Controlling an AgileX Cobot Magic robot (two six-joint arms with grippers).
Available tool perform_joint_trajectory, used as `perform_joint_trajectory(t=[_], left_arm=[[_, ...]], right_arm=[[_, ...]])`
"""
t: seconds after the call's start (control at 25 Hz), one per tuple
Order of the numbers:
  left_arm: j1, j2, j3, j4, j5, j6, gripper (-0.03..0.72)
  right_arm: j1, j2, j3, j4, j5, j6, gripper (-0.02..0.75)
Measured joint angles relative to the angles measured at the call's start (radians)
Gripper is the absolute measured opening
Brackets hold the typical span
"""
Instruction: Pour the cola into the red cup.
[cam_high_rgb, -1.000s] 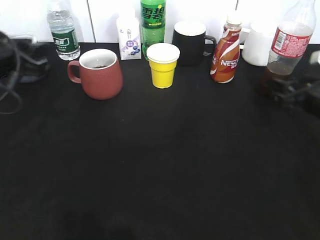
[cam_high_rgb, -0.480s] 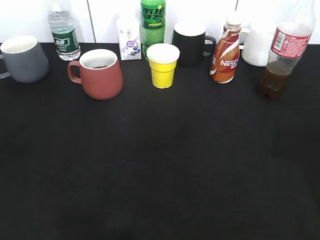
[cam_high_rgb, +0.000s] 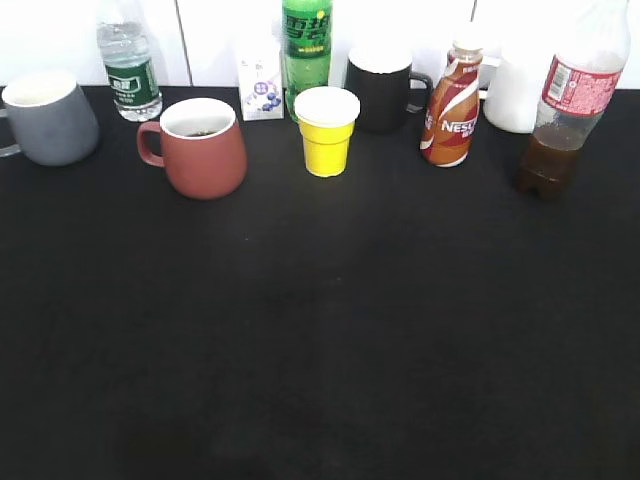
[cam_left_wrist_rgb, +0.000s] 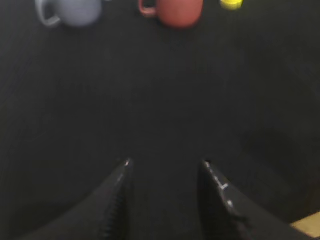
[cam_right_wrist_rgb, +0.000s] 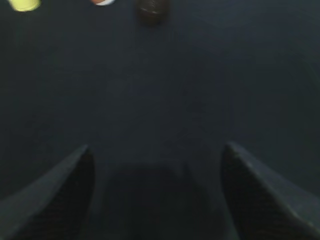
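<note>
The cola bottle (cam_high_rgb: 565, 115) stands upright at the back right of the black table, with dark liquid only in its bottom part; its base shows in the right wrist view (cam_right_wrist_rgb: 151, 11). The red cup (cam_high_rgb: 200, 148) stands at the back left, handle to the left, with a little dark liquid inside; it also shows in the left wrist view (cam_left_wrist_rgb: 176, 11). Neither gripper is in the exterior view. My left gripper (cam_left_wrist_rgb: 166, 164) is open and empty over bare table, far from the cup. My right gripper (cam_right_wrist_rgb: 157, 150) is open and empty, far from the bottle.
A grey mug (cam_high_rgb: 48, 118) stands at the far left. Along the back stand a water bottle (cam_high_rgb: 128, 65), a small carton (cam_high_rgb: 260, 82), a green soda bottle (cam_high_rgb: 306, 48), a yellow cup (cam_high_rgb: 327, 130), a black mug (cam_high_rgb: 383, 88), a Nescafe bottle (cam_high_rgb: 452, 100) and a white mug (cam_high_rgb: 518, 92).
Both arms have left the exterior view: the right gripper let go of the cola bottle and drew back, and the left arm uncovered the grey mug. The bottle stands free.
</note>
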Motion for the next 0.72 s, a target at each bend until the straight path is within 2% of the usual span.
perform_joint_trajectory(t=[0.12,0.4,0.56,0.72], left_arm=[[0.000,0.000,0.026,-0.001,-0.093,0.007,0.326],[0.000,0.000,0.049,-0.004,-0.138,0.013,0.322],[0.007,0.000,0.049,-0.004,-0.138,0.014,0.279],[0.144,0.000,0.050,-0.005,-0.139,0.014,0.263]], right_arm=[[0.000,-0.037,0.000,-0.073,0.001,0.076,0.595],[0.000,-0.037,0.000,-0.077,0.001,0.083,0.595],[0.000,-0.037,0.000,-0.077,0.001,0.084,0.594],[-0.001,-0.041,0.001,-0.077,0.002,0.084,0.594]])
